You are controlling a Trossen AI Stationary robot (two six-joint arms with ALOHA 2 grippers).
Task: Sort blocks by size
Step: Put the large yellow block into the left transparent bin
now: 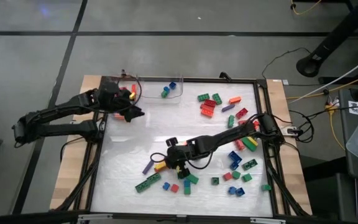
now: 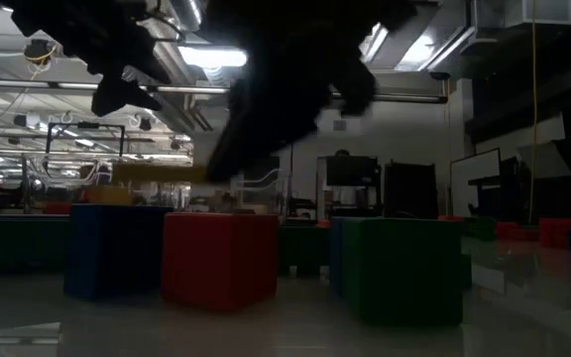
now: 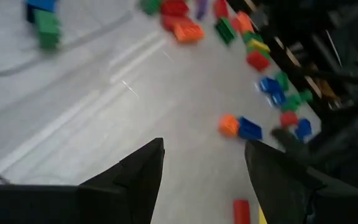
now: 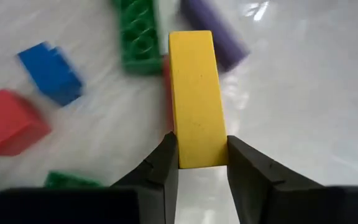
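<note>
Many coloured blocks (image 1: 235, 143) lie scattered over the white table top (image 1: 135, 143), mostly toward its right and near parts. My right gripper (image 4: 201, 158) reaches to the table's middle near part and is shut on a long yellow block (image 4: 194, 93), also seen from above (image 1: 160, 166). Under and beside that block lie a long green block (image 4: 138, 37) and a purple block (image 4: 213, 31). My left gripper (image 3: 204, 168) stands open near the far left corner (image 1: 132, 112), with nothing between its fingers. My right gripper pinches the yellow block's two long sides at its near end (image 4: 199, 152) between its two fingers (image 4: 163, 162). The fingers slant down from the table's right side and lie along the block, which sticks out past them, smooth face up, above the blocks beneath.
A clear box (image 1: 160, 90) at the far edge holds a blue and a green block. A long green block (image 1: 148, 182) and small blue and red ones (image 1: 169, 186) lie near the front edge. A black frame (image 1: 263, 112) borders the top. Cables lie right of it.
</note>
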